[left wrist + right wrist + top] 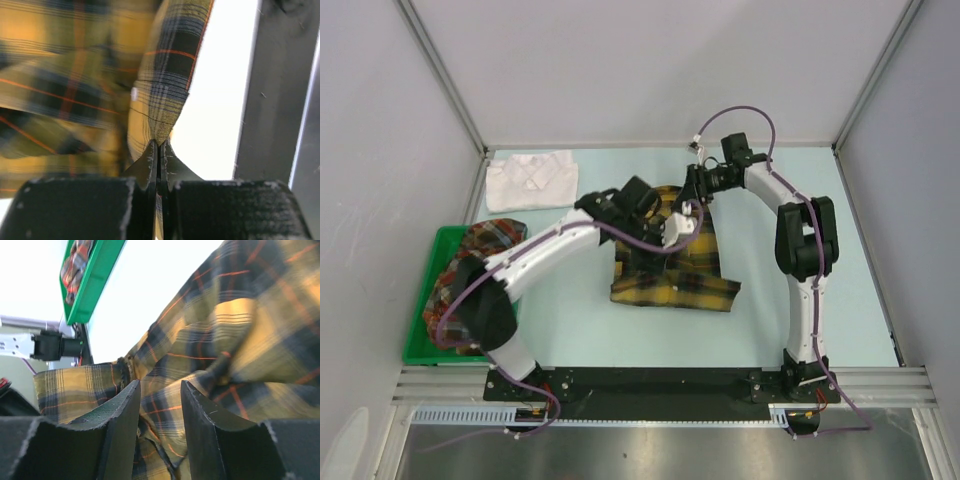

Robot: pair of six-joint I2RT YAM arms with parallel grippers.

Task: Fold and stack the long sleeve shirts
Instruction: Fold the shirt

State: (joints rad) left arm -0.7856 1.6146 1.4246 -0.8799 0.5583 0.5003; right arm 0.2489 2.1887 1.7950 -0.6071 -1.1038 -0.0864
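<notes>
The yellow-and-black plaid shirt (675, 280) lies in the middle of the table, partly folded. My left gripper (670, 230) is over its lower-middle part; in the left wrist view it (159, 143) is shut on a raised fold of this shirt (165, 75). My right gripper (698, 200) is at the shirt's far edge; in the right wrist view it (160, 386) is open, with plaid cloth (225, 325) lying between and behind the fingers. The white shirt (530, 180) lies folded at the back left. The red-orange plaid shirt (480, 250) is bunched in the green bin (420, 345).
The green bin stands at the left table edge, beside the left arm's base; it also shows in the right wrist view (95, 280). Grey walls and metal frame posts enclose the table on three sides.
</notes>
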